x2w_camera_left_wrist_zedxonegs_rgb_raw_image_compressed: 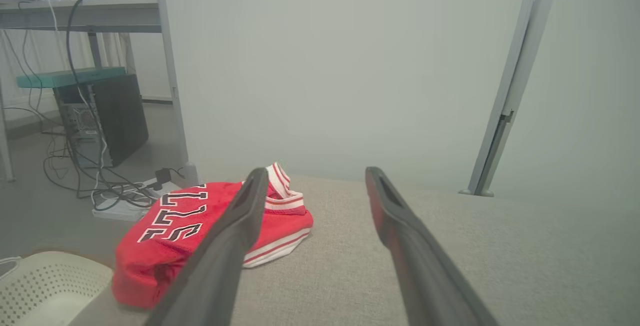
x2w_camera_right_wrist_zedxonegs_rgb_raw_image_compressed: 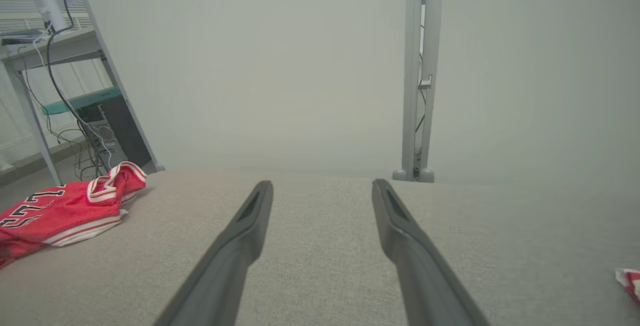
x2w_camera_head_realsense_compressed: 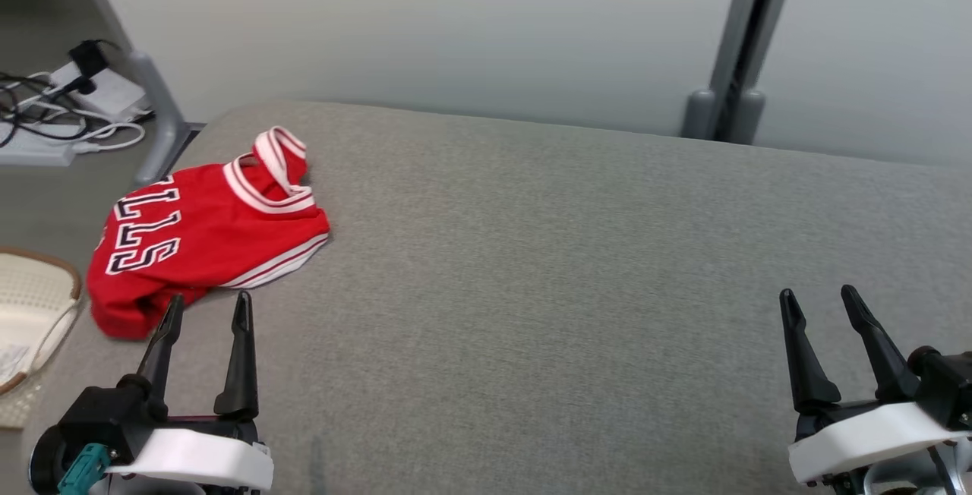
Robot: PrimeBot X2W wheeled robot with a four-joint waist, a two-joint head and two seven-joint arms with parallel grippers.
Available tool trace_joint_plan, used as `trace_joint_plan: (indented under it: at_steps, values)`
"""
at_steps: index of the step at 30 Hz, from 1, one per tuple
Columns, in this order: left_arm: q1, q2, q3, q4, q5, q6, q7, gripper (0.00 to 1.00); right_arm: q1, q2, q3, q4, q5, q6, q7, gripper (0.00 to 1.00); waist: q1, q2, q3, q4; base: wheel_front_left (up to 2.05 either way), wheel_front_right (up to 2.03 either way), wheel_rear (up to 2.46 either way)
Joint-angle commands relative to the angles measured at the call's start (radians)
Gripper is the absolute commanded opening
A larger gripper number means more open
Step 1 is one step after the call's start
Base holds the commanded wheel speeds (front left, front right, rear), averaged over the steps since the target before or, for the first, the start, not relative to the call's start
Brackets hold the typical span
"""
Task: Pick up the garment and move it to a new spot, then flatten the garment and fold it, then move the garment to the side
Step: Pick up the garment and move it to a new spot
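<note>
Lying rumpled: red jersey

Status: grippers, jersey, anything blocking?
Left gripper open, empty, by jersey. Right gripper open, empty, far off. Jersey bunched, left edge of grey surface. Nothing blocking the reach.

A red jersey-style garment is lying crumpled at the far left edge of the grey fabric-covered worktop. It is showing large black letters outlined in white, running sideways across the upturned face, and white-and-red striped bands along its edges. One banded strap is standing up in a loop at the far end, while the body is bunching in soft folds.
</note>
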Motion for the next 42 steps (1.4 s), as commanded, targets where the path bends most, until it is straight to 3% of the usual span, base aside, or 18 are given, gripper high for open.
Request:
trace_joint_plan:
  at_steps: [1, 7, 13, 27, 34, 38, 42]
  values:
    - [-0.022, 0.004, 0.006, 0.011, -0.003, -0.006, -0.011, 1.00, -0.015, -0.003, 0.007, -0.009, -0.008, 0.000, 0.004, 1.00, 0.0000, 0.0000, 0.014, 0.080, 0.00, 0.00, 0.00]
    - [-0.038, 0.004, 0.019, 0.041, -0.013, -0.013, -0.030, 1.00, -0.029, -0.004, 0.015, -0.015, -0.009, 0.000, 0.015, 1.00, 0.0000, 0.0000, 0.020, 0.138, 0.00, 0.00, 0.00]
    - [-0.049, 0.006, 0.027, 0.063, -0.020, -0.021, -0.042, 1.00, -0.034, -0.004, 0.023, -0.017, -0.013, 0.000, 0.020, 1.00, 0.0000, 0.0000, 0.026, 0.153, 0.00, 0.00, 0.00]
    - [-0.088, -0.001, 0.044, 0.105, -0.023, -0.034, -0.065, 1.00, -0.056, -0.004, 0.031, -0.019, -0.015, 0.000, 0.029, 1.00, 0.0000, 0.0000, 0.047, 0.141, 0.00, 0.00, 0.00]
    - [-0.183, -0.007, 0.064, 0.093, -0.014, -0.027, -0.067, 1.00, -0.081, -0.003, 0.022, -0.048, -0.040, 0.000, 0.050, 1.00, 0.0000, 0.0000, 0.118, 0.131, 0.00, 0.00, 0.00]
    - [-0.287, 0.010, 0.059, 0.132, -0.035, -0.035, 0.012, 1.00, -0.112, -0.004, 0.037, -0.069, -0.071, 0.000, 0.081, 1.00, 0.0000, 0.0000, 0.182, 0.115, 0.00, 0.00, 0.00]
    - [-0.432, 0.027, 0.051, 0.285, -0.082, -0.083, 0.118, 1.00, -0.163, -0.004, 0.056, -0.090, -0.096, 0.000, 0.106, 1.00, 0.0000, 0.0000, 0.262, 0.086, 0.00, 0.00, 0.00]
